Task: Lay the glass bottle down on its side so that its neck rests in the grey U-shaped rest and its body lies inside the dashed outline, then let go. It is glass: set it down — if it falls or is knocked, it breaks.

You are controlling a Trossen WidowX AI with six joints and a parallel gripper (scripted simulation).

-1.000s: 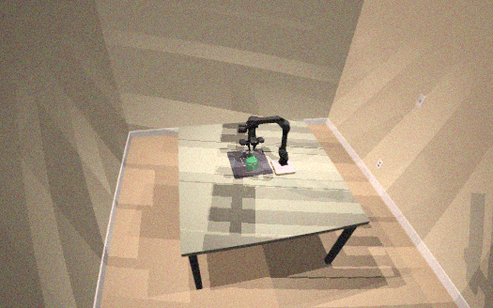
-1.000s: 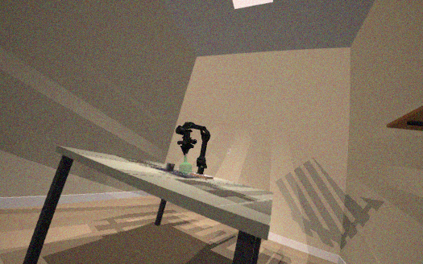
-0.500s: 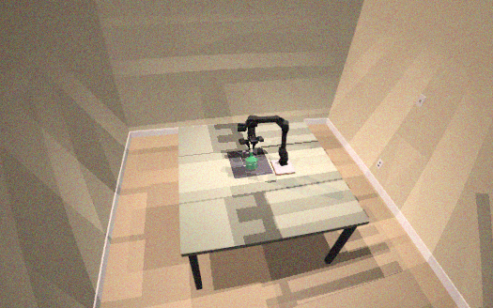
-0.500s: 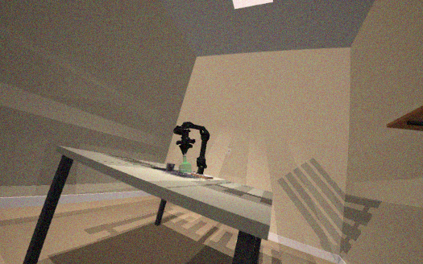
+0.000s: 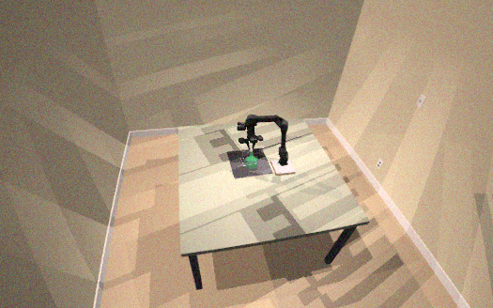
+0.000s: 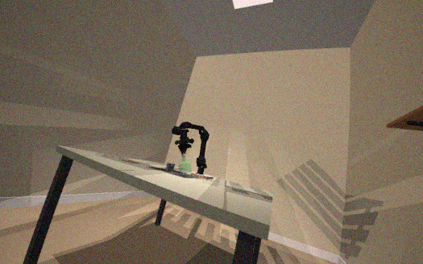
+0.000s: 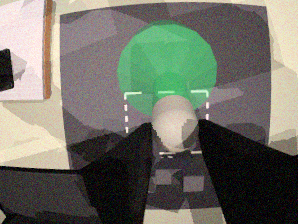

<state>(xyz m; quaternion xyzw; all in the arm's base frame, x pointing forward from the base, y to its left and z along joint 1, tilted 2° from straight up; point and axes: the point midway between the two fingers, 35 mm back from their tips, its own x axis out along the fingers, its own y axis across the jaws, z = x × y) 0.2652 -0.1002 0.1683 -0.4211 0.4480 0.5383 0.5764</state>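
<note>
The green glass bottle (image 5: 251, 162) (image 6: 184, 166) (image 7: 165, 55) is close to upright, its pale top up. My gripper (image 5: 252, 150) (image 6: 184, 154) (image 7: 175, 126) points down and is shut on the bottle's neck, near the top. Whether the base touches the dark mat (image 5: 240, 173) (image 7: 240, 45) is too small to tell. In the wrist view the body covers part of the far edge of the dashed outline (image 7: 133, 93). The grey U-shaped rest (image 6: 170, 166) (image 7: 193, 183) stands beyond the outline's near edge, partly between my fingers in the wrist view.
The arm's base stands on a white board (image 5: 288, 170) (image 7: 25, 75) with a wooden edge, beside the mat. The pale table (image 5: 217, 211) (image 6: 214, 197) carries the mat and the board. Patchy shadows cross the table and mat.
</note>
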